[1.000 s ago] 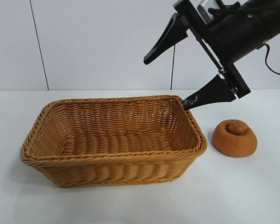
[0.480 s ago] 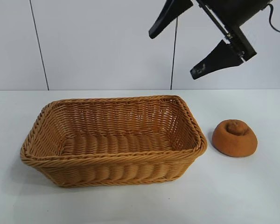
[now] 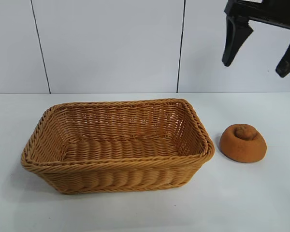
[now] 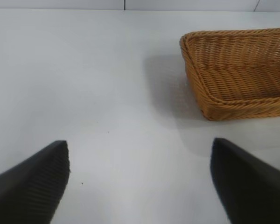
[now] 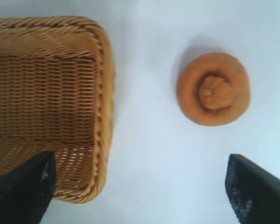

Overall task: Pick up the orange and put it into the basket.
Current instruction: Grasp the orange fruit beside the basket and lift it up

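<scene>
Nearest the exterior camera: bare white table [image 3: 150,212], front strip, nothing on it.

Next back, left and centre: the basket [image 3: 117,164], rectangular, woven wicker, tan-orange, sloping sides, braided rim; standing flat on the table, interior empty. Also seen at the edge of the left wrist view [image 4: 224,102] and from above in the right wrist view [image 5: 102,93].

Beside the basket's right end, apart from it by a narrow strip of table: the orange, brownish-orange, squashed round, puckered dimple on top; resting on the table, outside the basket, untouched by either gripper. In the right wrist view [image 5: 213,88], set between the two dark fingertips and well beyond them.

High above the orange, at the top right corner of the exterior view: right gripper [image 3: 259,64], black, pointing steeply down, fingers spread wide, nothing between them; well clear of orange and basket alike.

Left gripper [image 4: 140,182]: seen in its own wrist view only, out of the exterior view; fingers spread wide, empty, angled toward bare table, with the basket's end farther off to one side.

Farthest back: pale panelled wall [image 3: 106,43] with dark vertical seams, rising behind the table.
</scene>
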{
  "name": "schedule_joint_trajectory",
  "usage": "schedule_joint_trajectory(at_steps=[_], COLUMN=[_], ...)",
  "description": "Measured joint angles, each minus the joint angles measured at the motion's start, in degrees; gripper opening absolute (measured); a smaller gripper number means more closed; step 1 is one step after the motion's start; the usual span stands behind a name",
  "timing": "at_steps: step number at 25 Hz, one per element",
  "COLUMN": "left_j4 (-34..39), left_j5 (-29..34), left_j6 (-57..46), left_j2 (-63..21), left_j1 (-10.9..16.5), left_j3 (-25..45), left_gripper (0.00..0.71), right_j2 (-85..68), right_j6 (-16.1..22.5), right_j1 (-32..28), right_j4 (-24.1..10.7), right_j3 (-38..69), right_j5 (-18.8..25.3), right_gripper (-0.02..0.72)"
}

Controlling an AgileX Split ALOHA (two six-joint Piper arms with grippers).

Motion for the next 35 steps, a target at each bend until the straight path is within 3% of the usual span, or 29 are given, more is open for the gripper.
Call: schedule_joint_trajectory(at_steps=[5,14,21,23,31,32,35], left_j4=[0.00,0.08,0.13,0.13,0.13,0.13,0.13], left_j5=[0.00,0.00,0.00,0.00,0.00,0.00,0.00], left_j6=[0.00,0.00,0.00,0.00,0.00,0.00,0.00], left_j2=[0.00,0.00,0.00,0.00,0.00,0.00,0.00], left_j1=[0.00,0.00,0.00,0.00,0.00,0.00,0.00], left_j3=[0.00,0.00,0.00,0.00,0.00,0.00,0.00], left_gripper=[0.589,0.589,0.589,0.589,0.589,0.589,0.589], right_j2=[4.12,16.18,25.26,25.62,25.04,24.69,22.68], right_j6=[0.13,0.08,-0.02,-0.02,-0.53,-0.75,-1.52], right_j1=[-4.26,-4.24,-4.24,-4.24,-4.24,-4.24,-4.24], right_j4=[-0.44,3.10,3.65,3.27,1.77,1.77,1.71], right_j3=[-0.13,-0.17,-0.17,-0.17,-0.35,-0.35,-0.35], right_j5=[-0.65,-5.98,-8.48,-8.53,-6.41,-6.13,-5.72], right_gripper=[0.675,0.675,0.656,0.584,0.097,0.066,0.064])
